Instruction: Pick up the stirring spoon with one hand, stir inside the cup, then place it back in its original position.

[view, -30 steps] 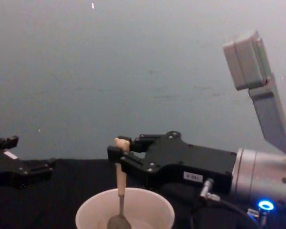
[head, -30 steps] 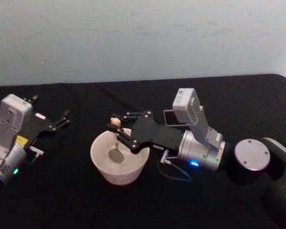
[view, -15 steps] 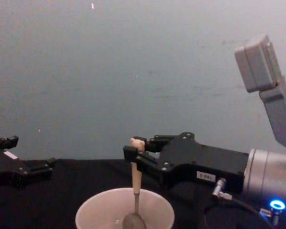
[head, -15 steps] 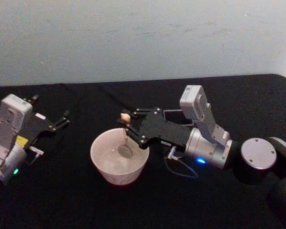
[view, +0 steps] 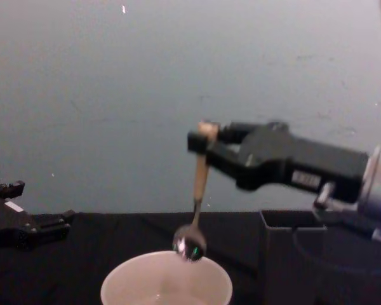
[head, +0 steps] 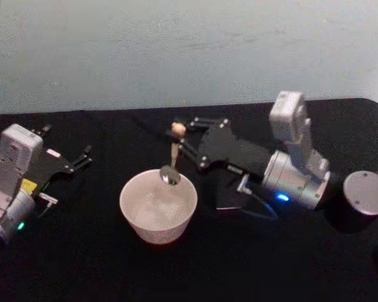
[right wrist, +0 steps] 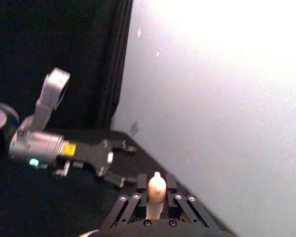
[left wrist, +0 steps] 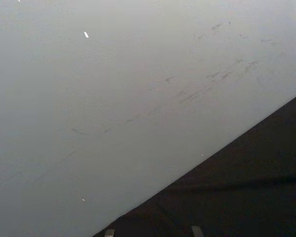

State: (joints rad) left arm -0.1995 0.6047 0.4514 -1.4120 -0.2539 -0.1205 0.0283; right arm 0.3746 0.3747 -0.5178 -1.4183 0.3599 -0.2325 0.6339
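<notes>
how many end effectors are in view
2. The left end effector rests open, left of the cup; the right end effector holds the stirring spoon above it.

Cream cup (head: 157, 229) on a black table (head: 82, 264), peach-and-silver stirring spoon (head: 173, 154) above the cup.
The cup is plain, unpatterned; the stirring spoon has a pale peach handle and shiny metal bowl. The right gripper (head: 179, 135) above the cup and the left gripper (head: 68, 141) left of it are black.

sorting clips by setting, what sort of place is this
Probably a robot test bench: black cloth-covered table, plain pale wall, right gripper holding a peach-handled metal spoon over a cream-beige round cup.
</notes>
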